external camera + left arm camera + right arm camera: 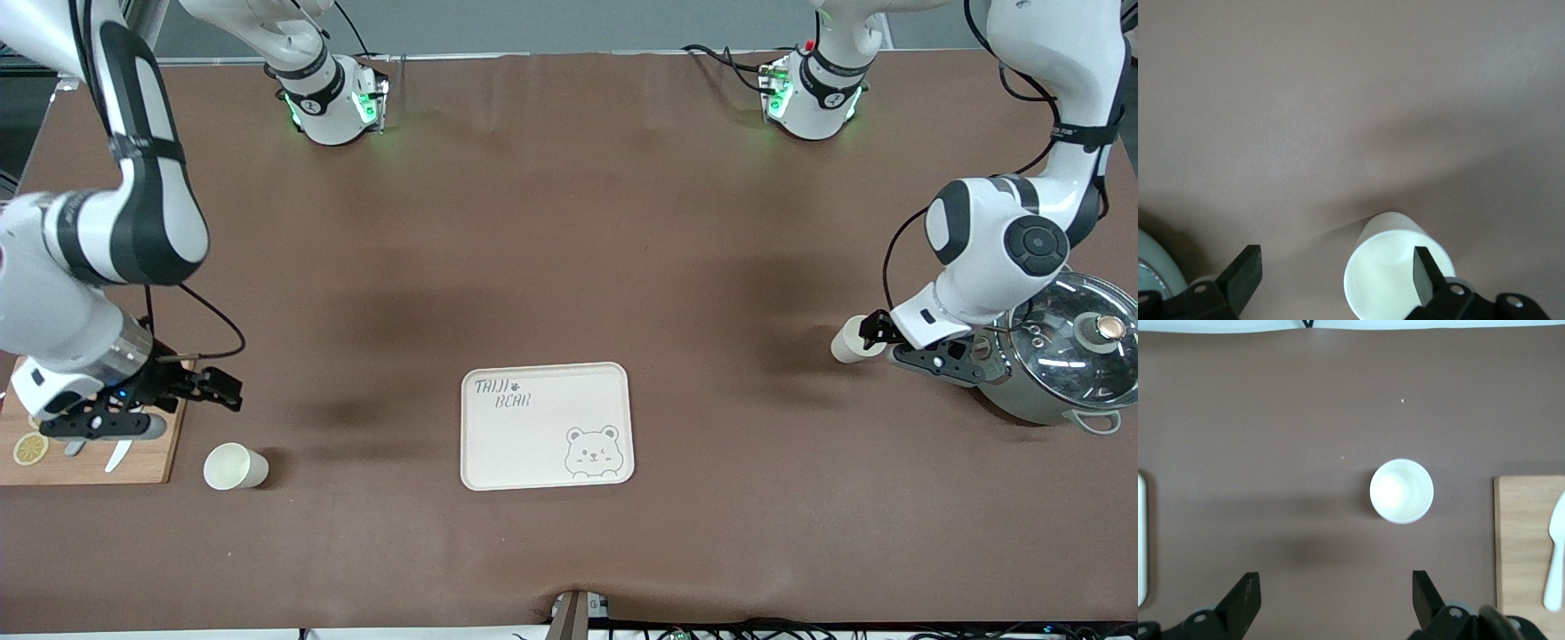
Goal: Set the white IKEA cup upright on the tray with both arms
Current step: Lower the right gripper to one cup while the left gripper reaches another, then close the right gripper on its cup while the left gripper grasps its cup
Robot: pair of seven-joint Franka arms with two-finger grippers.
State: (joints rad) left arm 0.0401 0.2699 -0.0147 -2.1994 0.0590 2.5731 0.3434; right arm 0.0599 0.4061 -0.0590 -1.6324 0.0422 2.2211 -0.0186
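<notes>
The brown table (pixel 569 222) carries everything. My two white arms reach down onto it, one at each end. At my left arm's end sits a steel pot (pixel 1058 369) with a glass lid. At my right arm's end lies a wooden cutting board (pixel 133 453), with a lemon slice (pixel 30 449) and a white knife (pixel 1555 560) on it. The cream tray (pixel 498 444) with the bear drawing lies between the two ends, toward the front camera, with no cup on it.

My left tool (pixel 876 336) is low, just beside the pot, its fingers (pixel 1245 273) spread wide. One white cup (pixel 852 340) stands at the tool's tip; in my left wrist view its open mouth (pixel 1385 280) faces up and one finger stands at its rim, the other well apart from it. I cannot tell whether that finger touches the rim.

My right tool (pixel 191 387) hovers over the edge of the cutting board, fingers (pixel 1241 600) also spread wide and holding nothing. A second white cup (pixel 235 467) stands upright on the table just beside the board, nearer the front camera than the tool.
</notes>
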